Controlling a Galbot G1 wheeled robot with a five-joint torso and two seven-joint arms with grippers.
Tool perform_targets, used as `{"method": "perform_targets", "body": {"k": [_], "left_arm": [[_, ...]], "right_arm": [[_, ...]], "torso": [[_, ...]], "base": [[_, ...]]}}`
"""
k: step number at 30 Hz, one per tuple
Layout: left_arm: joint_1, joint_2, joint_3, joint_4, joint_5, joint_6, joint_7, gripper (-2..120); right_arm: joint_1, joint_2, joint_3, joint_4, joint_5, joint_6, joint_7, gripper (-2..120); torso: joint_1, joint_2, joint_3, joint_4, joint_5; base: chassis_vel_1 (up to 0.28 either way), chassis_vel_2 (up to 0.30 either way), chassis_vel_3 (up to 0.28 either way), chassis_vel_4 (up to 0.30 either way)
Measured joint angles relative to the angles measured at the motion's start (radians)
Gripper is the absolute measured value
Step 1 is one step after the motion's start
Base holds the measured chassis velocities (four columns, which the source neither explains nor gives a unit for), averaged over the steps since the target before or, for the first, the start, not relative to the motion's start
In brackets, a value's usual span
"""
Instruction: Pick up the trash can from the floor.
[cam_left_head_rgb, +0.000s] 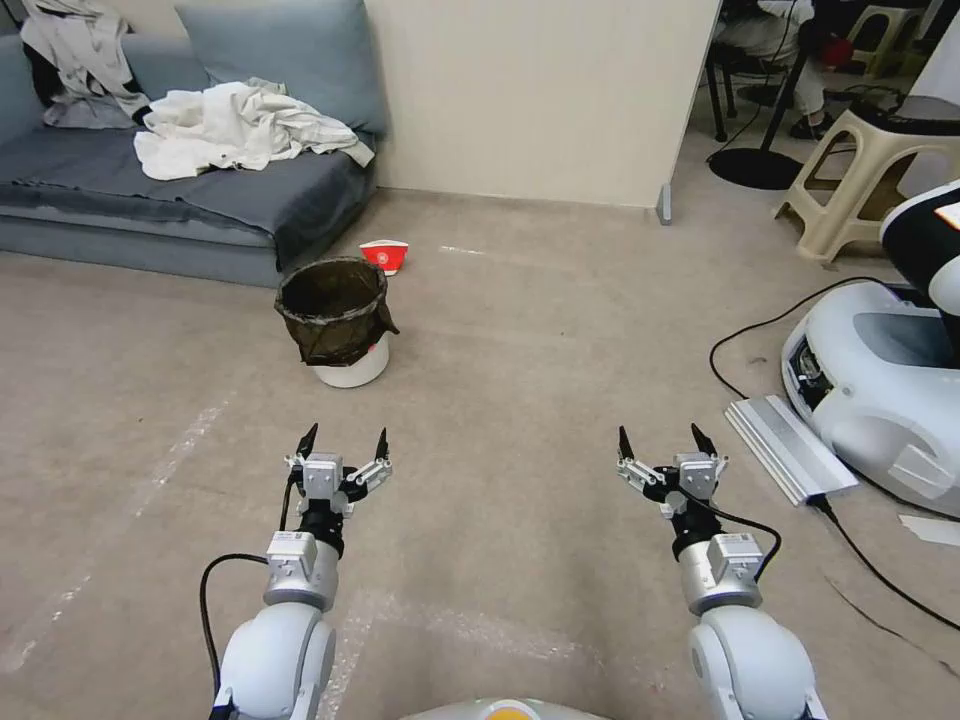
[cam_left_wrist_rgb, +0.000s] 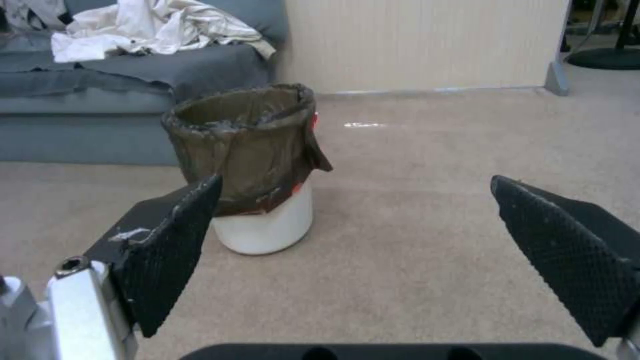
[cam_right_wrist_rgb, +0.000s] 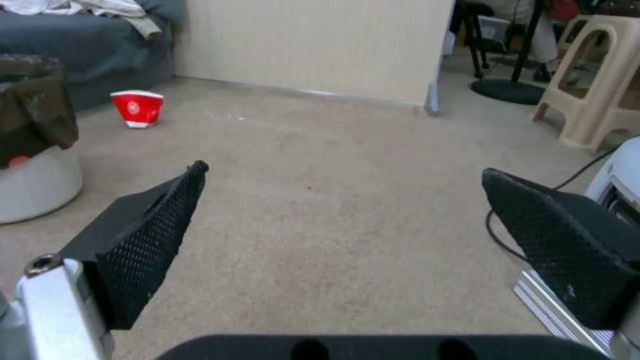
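Both grippers, left gripper (cam_left_head_rgb: 343, 444) and right gripper (cam_left_head_rgb: 665, 442), hover spread wide and empty. Ahead of my left stands the small white plastic trash can (cam_left_head_rgb: 337, 322) on the beige carpet floor (cam_left_head_rgb: 520, 330); I reckon pinching only its crinkly dark bag (cam_left_wrist_rgb: 247, 145) could tip it.

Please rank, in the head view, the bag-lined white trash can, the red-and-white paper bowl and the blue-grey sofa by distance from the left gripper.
From the open left gripper:
1. Trash can, just ahead on the floor.
2. Paper bowl, beyond it.
3. Sofa, farthest, at the wall.
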Motion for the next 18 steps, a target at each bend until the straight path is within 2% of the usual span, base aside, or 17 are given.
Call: {"method": "perform_targets", "body": {"k": [18], "left_arm": [[0.000, 0.000, 0.000, 0.000, 0.000, 0.000, 0.000, 100]], "right_arm": [[0.000, 0.000, 0.000, 0.000, 0.000, 0.000, 0.000, 100]], "torso": [[0.000, 0.000, 0.000, 0.0000, 0.0000]], "base": [[0.000, 0.000, 0.000, 0.000]]}}
